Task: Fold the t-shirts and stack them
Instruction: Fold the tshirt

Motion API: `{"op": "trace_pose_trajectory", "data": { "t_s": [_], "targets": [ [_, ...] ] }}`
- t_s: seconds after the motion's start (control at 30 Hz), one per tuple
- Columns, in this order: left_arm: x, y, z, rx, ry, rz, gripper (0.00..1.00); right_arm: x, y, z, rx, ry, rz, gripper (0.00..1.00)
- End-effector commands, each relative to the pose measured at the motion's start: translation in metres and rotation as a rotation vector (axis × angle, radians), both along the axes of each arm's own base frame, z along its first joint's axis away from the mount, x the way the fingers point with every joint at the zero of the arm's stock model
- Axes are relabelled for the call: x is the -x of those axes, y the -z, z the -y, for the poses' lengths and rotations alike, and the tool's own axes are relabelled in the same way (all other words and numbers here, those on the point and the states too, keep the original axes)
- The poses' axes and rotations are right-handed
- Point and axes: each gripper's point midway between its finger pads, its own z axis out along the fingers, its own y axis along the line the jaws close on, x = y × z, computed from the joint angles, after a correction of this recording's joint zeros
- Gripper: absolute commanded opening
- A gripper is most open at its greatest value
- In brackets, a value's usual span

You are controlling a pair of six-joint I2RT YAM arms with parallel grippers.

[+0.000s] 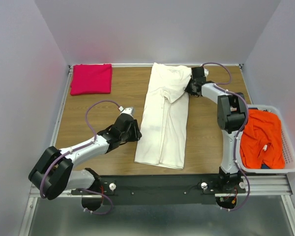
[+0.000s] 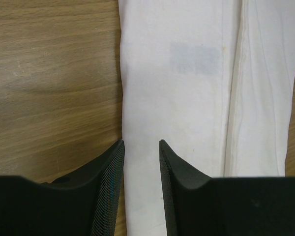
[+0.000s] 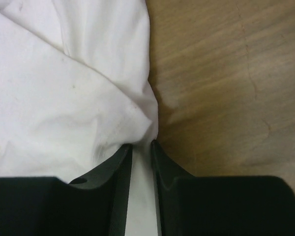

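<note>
The white shirt (image 1: pixel 164 118) is laid in the middle of the worktop (image 1: pixel 103 113), folded into a strip whose long axis runs from the near edge to the far. Its left edge is straddled by the left jaws, partly spread, nothing seemingly gripped. Its right edge, short of the far corner, is straddled by the right jaws, still partly open, so the far end is judged best drawn nearward from there
</note>
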Motion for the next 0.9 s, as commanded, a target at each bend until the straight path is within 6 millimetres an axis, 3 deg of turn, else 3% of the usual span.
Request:
{"op": "trace_pose_trajectory", "data": {
  "t_s": [0.0,0.23,0.3,0.4,0.47,0.53,0.57,0.63,0.67,0.7,0.77,0.8,0.83,0.87],
  "targets": [
    [-0.011,-0.003,0.001,-0.022,-0.005,0.038,0.42,-0.013,0.027,0.01,0.051,0.014,-0.037,0.27],
    [-0.029,-0.007,0.012,-0.002,0.022,0.034,0.43,-0.051,0.035,0.004,0.036,-0.009,-0.012,0.26],
    [-0.033,-0.009,0.012,0.0,0.023,0.036,0.43,-0.062,0.024,0.001,0.032,-0.022,0.012,0.27],
    [-0.038,-0.013,0.013,0.002,0.029,0.049,0.42,-0.061,0.015,0.002,0.036,-0.024,0.012,0.39],
    [-0.034,-0.015,0.018,0.024,0.058,0.039,0.43,-0.054,-0.001,0.005,0.034,-0.022,0.021,0.54],
    [-0.03,-0.015,0.018,0.03,0.069,0.032,0.43,-0.045,-0.008,0.007,0.02,-0.038,0.006,0.6],
    [-0.026,-0.012,0.018,0.03,0.08,0.017,0.43,-0.037,-0.022,0.009,0.014,-0.037,0.012,0.63],
    [-0.02,-0.012,0.018,0.036,0.094,0.006,0.42,-0.026,-0.035,0.013,0.007,-0.029,0.01,0.63],
    [-0.015,-0.01,0.017,0.033,0.102,-0.012,0.42,-0.012,-0.028,0.015,0.012,-0.027,-0.022,0.63],
    [-0.012,-0.009,0.017,0.035,0.109,-0.019,0.43,-0.006,-0.05,0.016,0.005,-0.023,0.002,0.63],
    [-0.003,-0.009,0.016,0.031,0.118,-0.035,0.43,0.013,-0.055,0.015,-0.013,-0.03,-0.02,0.63],
    [0.001,-0.008,0.016,0.03,0.115,-0.049,0.43,0.035,-0.043,0.013,-0.031,-0.052,-0.069,0.63],
    [0.009,-0.006,0.014,0.024,0.118,-0.068,0.42,0.046,-0.061,0.014,-0.043,-0.048,-0.046,0.63],
    [0.014,-0.005,0.015,0.026,0.12,-0.078,0.43,0.076,-0.041,0.016,-0.042,-0.048,-0.111,0.63]
  ]
}}
